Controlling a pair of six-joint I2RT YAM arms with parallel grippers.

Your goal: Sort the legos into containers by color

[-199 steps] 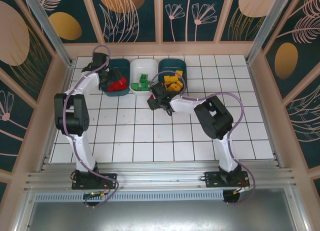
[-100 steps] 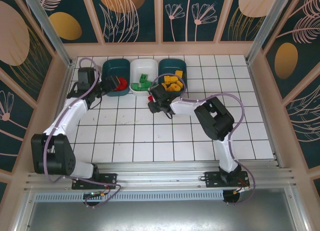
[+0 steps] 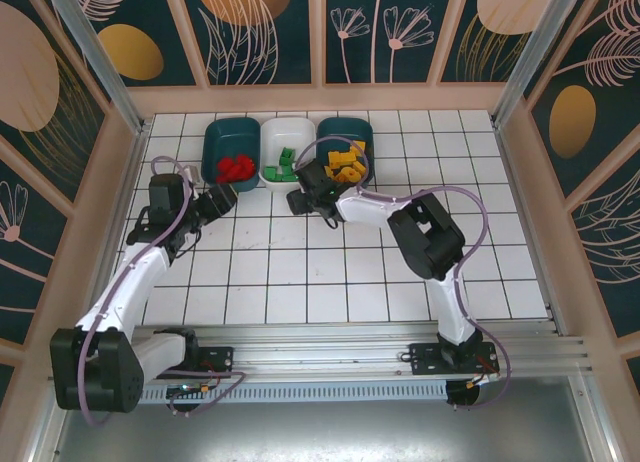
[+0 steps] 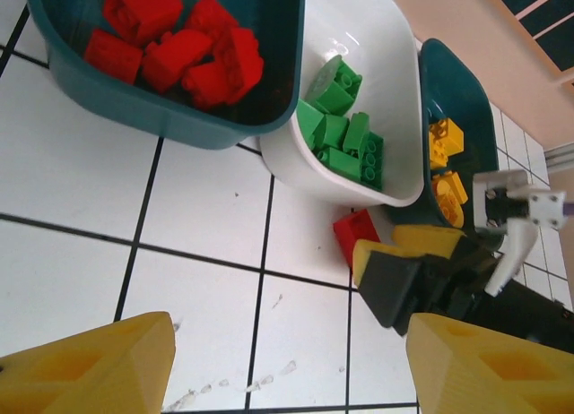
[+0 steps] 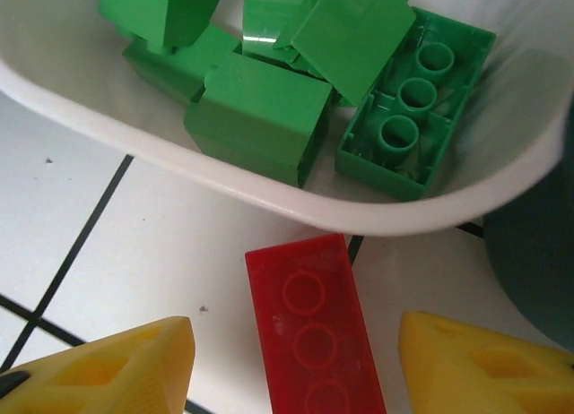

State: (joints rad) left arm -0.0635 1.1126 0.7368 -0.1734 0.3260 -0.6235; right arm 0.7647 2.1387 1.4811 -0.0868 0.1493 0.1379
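Right gripper point(image 5: 291, 369) straddles red lego point(image 5: 311, 329) (its near end cropped).

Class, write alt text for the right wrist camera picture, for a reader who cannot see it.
A red brick lies on white tile between two open yellow fingertips, neither touching it. Just beyond it stands a white tub holding green bricks.

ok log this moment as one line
right gripper: open over red lego | red lego: on tile beside white container | left gripper: open, empty
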